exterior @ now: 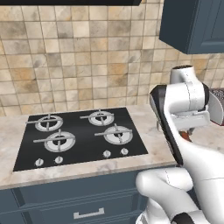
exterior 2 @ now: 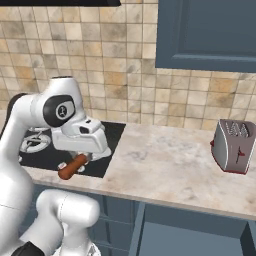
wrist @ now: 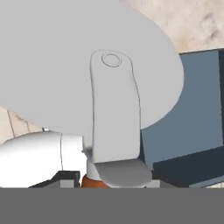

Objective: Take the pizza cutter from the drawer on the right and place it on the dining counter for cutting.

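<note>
Beige tiles back the marbled worktop (exterior 2: 170, 165) I hang over, with a blue cabinet (exterior 2: 210, 35) overhead. My gripper (exterior 2: 84, 155) is clamped narrowly on the pizza cutter (exterior 2: 73, 167); its reddish-brown handle sticks out down and left in the right base view, and the hand view shows the grey wheel close in front of the lens. I hold it lifted above the worktop's front edge, so I judge it is out of the open drawer (exterior 2: 190, 230) below, ready for carrying. Just beside me lies the black hob (exterior: 83, 135); the toaster (exterior 2: 232, 146) stands well apart to my right. Open room lies back toward me, away from the wall.
</note>
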